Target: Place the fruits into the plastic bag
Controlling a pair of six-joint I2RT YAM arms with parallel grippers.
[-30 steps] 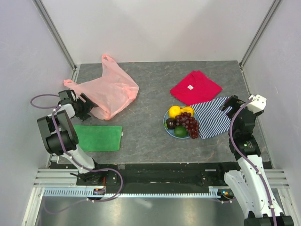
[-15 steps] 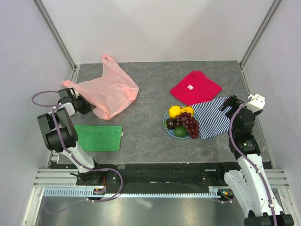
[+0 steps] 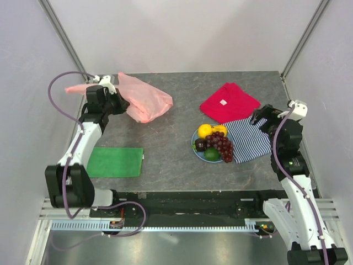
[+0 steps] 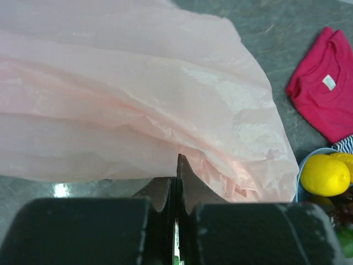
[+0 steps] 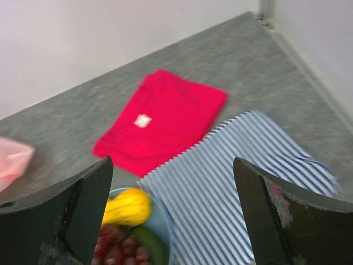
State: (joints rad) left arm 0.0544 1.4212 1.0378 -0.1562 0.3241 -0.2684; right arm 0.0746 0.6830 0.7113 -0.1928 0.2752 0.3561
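Grey marbled desk carries the pink plastic bag at its far left, bunched, its edge pinched between the clenched left fingers. Right of centre the fruits (grapes, yellow citrus, a dark round one, something green) sit heaped on a blue plate, beside a striped cloth and a red shirt. Near the striped cloth the right fingers hang spread wide, holding nothing.

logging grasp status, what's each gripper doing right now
Left gripper: closed, holding the plastic bag.
Right gripper: open, holding nothing.
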